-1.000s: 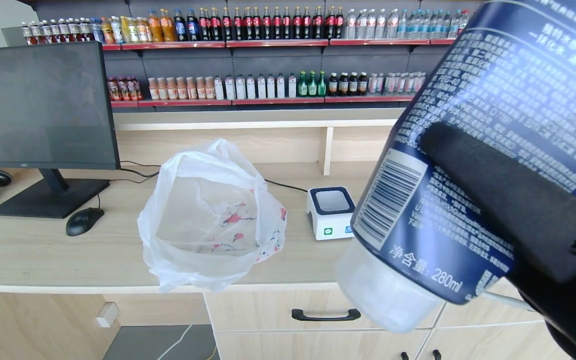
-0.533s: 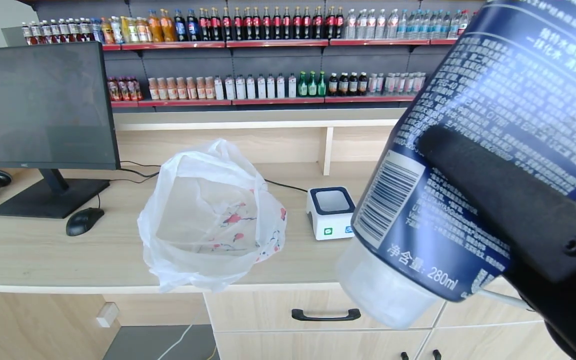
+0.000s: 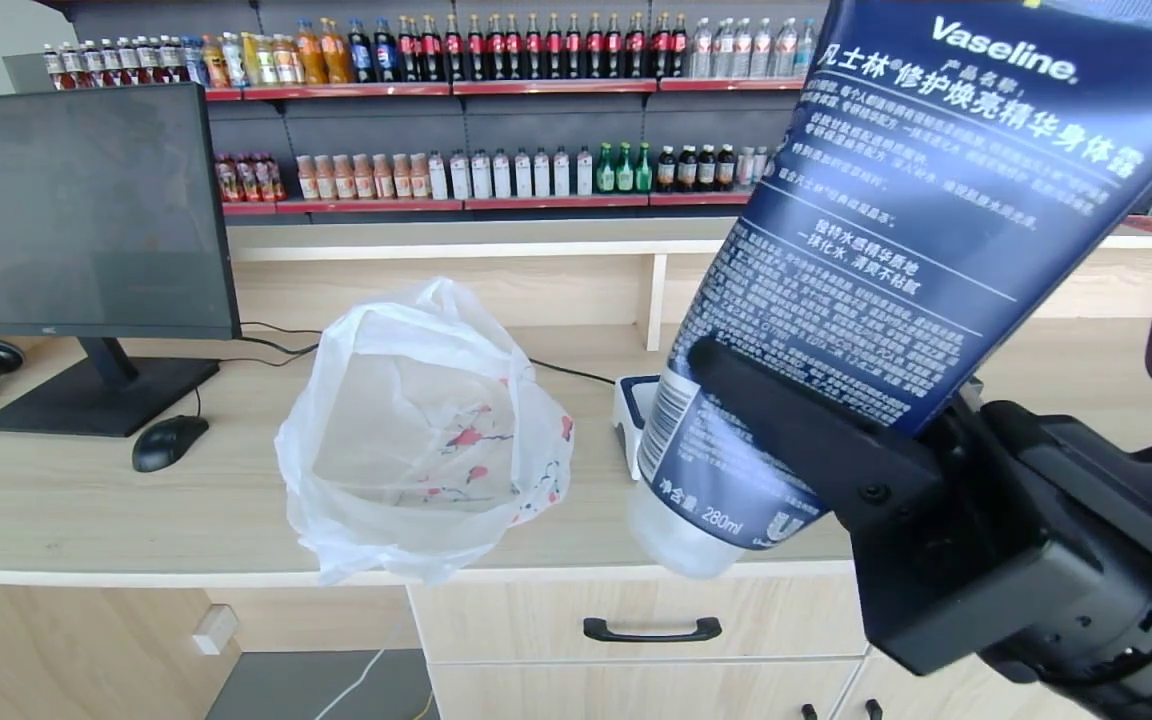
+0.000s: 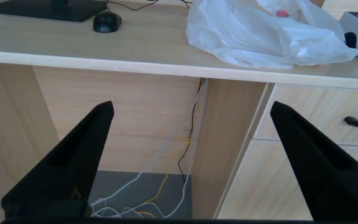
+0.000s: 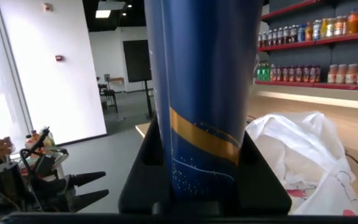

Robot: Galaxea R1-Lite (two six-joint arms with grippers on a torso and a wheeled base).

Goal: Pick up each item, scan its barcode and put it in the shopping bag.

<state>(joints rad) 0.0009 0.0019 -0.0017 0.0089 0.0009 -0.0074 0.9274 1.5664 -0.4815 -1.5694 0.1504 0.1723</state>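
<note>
Lotion tube [image 3: 896, 250] has dropped away from the head camera and swung in over the counter [image 3: 86, 500] in the last second. Its clear cap end now hangs in front of the scanner [image 3: 631, 420] and hides most of it; a second ago the scanner was in full view at the tube's 9 o'clock. The body slants up toward 1 o'clock from the cap. The barcode has rolled round to the tube's 9 o'clock edge.

Read: scan step underway, code being presented to the window. Can't tell if it has registered. Bagging not started.

Right gripper [image 3: 766, 410] is clamped across the tube's lower body, fingers on both sides. Left gripper [image 4: 191, 112] hangs higher than the counter edge, spread wide, holding nothing.

Bag [image 3: 426, 440] stands open at the scanner's 9 o'clock, well clear of the tube.

Counts: 1 tube, 1 bag, 1 scanner, 2 grippers, 1 monitor [image 3: 76, 210], 1 mouse [image 3: 169, 441].
</note>
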